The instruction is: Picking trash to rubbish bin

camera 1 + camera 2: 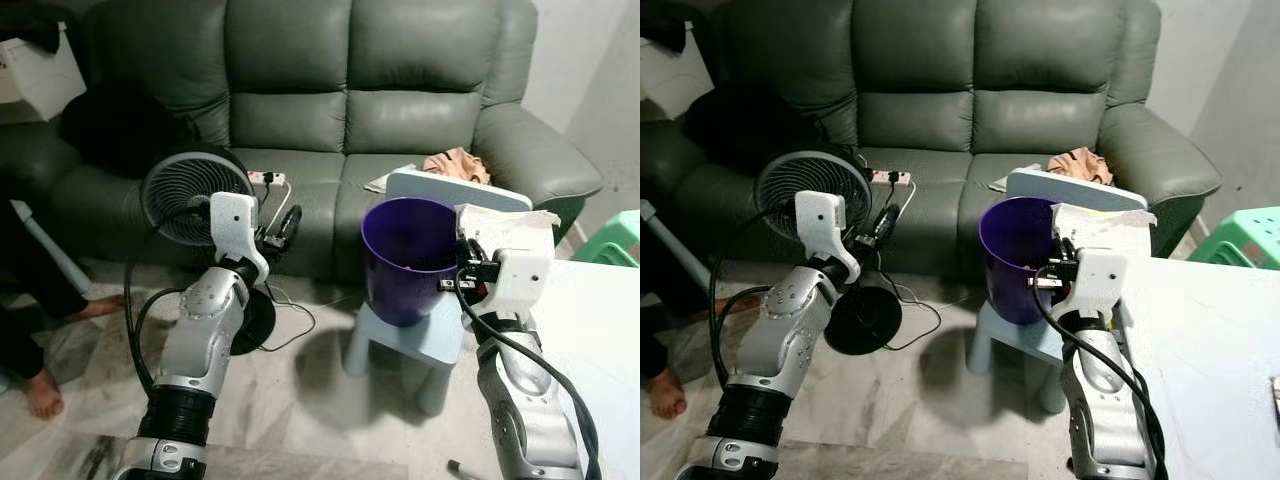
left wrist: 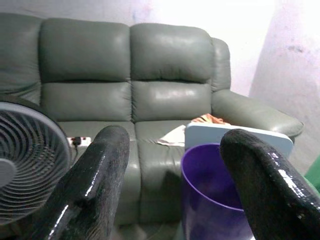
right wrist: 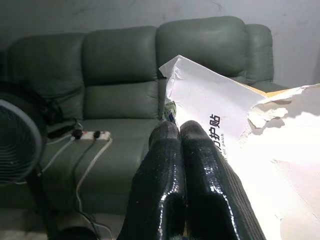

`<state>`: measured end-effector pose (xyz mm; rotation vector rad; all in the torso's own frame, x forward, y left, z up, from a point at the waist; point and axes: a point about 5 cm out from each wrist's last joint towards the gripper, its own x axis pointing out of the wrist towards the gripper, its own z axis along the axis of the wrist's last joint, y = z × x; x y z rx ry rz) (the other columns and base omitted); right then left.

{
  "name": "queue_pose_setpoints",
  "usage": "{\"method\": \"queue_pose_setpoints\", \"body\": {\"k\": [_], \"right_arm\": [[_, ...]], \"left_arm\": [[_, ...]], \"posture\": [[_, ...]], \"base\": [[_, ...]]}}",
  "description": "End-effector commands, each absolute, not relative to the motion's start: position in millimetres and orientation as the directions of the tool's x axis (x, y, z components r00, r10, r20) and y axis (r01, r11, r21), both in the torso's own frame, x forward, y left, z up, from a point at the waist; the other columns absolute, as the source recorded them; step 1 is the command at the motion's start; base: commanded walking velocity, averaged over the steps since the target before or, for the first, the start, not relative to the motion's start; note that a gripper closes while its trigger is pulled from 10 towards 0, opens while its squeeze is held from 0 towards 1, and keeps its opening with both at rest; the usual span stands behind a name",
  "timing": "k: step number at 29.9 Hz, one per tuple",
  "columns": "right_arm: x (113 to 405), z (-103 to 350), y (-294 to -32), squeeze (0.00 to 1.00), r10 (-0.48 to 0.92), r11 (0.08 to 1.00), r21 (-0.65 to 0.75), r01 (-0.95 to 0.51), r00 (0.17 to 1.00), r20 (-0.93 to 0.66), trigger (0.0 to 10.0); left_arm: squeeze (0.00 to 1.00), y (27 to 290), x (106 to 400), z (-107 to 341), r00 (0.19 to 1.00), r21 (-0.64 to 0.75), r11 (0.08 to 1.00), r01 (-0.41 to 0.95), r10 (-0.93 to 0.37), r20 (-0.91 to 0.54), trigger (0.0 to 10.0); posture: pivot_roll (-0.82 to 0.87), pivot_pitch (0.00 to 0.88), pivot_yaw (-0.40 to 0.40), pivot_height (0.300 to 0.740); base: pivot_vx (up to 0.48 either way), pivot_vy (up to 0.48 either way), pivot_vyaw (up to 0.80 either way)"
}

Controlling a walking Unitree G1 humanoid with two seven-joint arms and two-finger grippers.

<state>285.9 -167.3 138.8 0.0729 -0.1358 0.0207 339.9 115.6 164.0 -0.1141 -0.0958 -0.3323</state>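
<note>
Item: torn white paper wrapper (image 3: 225, 120), the trash, pinched between the clenched fingers of the right pincer (image 3: 180, 131), held level with the rim of the purple rubbish bin (image 1: 405, 258) and just beside it, on its right

Status: pick-up judged complete; paper not yet over the bin's mouth; shift across and release remain

Left pincer (image 2: 172, 150): released, fingers spread wide, empty, raised near the fan (image 1: 190, 195)

Bin support: pale blue stool (image 1: 425, 335), with a white board (image 1: 455, 187) behind the bin

Room: grey-green leather sofa (image 1: 350, 80) carrying a power strip (image 1: 266, 178); marble-patterned floor (image 1: 300, 400); white bench (image 1: 1220, 350) at the robot's right; a person's bare foot (image 1: 42, 392) at far left
</note>
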Motion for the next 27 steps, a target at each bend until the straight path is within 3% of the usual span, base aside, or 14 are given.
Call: {"method": "queue_pose_setpoints", "body": {"k": [1,6,27], "right_arm": [[285.7,145.9,-163.0,0.00,0.039,0.996,0.077,-0.052,0.986,0.164,10.0],[285.4,145.5,-162.5,0.00,0.044,0.995,0.079,-0.058,0.986,0.163,10.0],[288.7,145.7,-157.0,0.00,0.074,0.993,0.082,-0.089,0.983,0.167,10.0]], "left_arm": [[0.00,121.6,340.1,168.1,0.944,-0.096,0.943,0.319,-0.307,0.125,10.0],[0.00,121.8,340.0,168.3,0.943,-0.099,0.942,0.319,-0.306,0.127,10.0],[0.00,121.8,342.1,170.9,0.941,-0.092,0.941,0.325,-0.312,0.132,10.0]], "posture": [[-0.03,0.000,0.003,0.740],[-0.03,0.000,0.003,0.740],[-0.03,0.000,0.003,0.740]], "base": [[0.000,0.000,0.00],[0.194,0.000,0.00],[0.468,0.000,0.00]]}}
